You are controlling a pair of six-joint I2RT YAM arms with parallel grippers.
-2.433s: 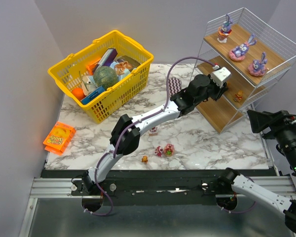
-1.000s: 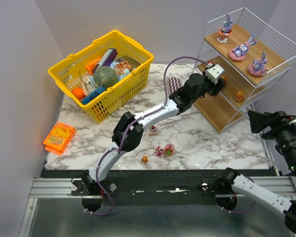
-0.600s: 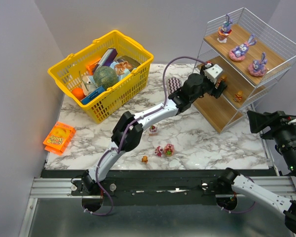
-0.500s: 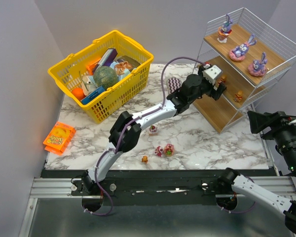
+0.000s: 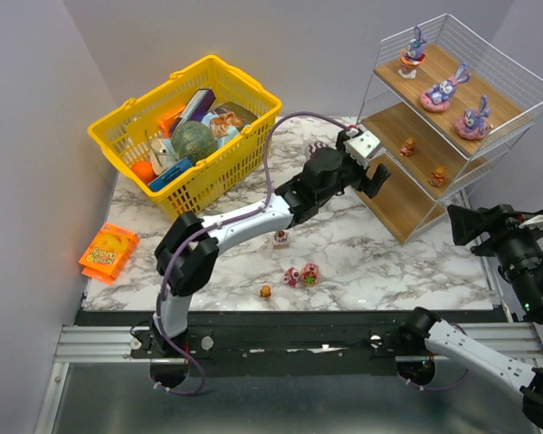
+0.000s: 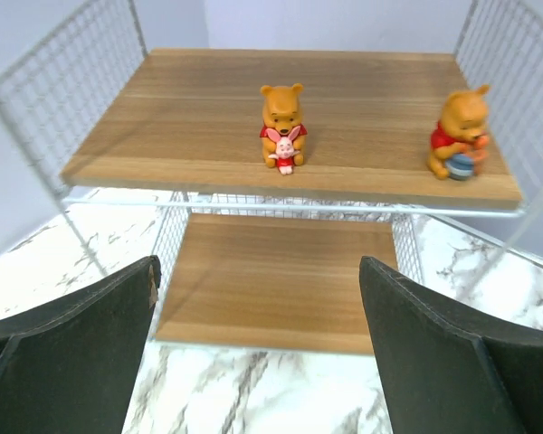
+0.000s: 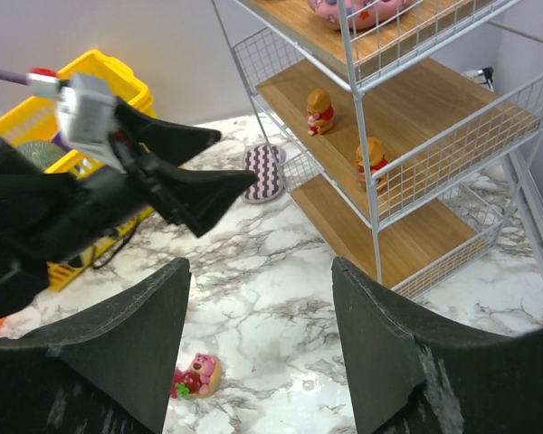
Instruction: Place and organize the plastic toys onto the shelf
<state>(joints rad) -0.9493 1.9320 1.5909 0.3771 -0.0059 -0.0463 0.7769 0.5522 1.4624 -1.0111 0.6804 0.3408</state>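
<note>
The shelf (image 5: 502,108) stands at the right, with three purple bunnies (image 5: 441,90) on its top board. Two orange bears (image 6: 282,122) (image 6: 459,131) stand upright on the middle board (image 6: 190,127). My left gripper (image 5: 373,176) hangs open and empty just in front of the shelf, level with the middle board. On the table lie a small pink toy (image 5: 280,239), two pink-red rounded toys (image 5: 301,274) and an orange bear (image 5: 265,291). My right gripper (image 7: 258,307) is open and empty, high above the table's right side.
A yellow basket (image 5: 149,95) full of odds and ends stands at the back left. A flat orange packet (image 5: 108,253) lies at the left edge. A purple zigzag pad (image 7: 269,172) lies behind the left arm, near the shelf's foot.
My left gripper has opened and drawn back leftward from the middle board, leaving an orange bear standing there. The right arm has hardly moved.
</note>
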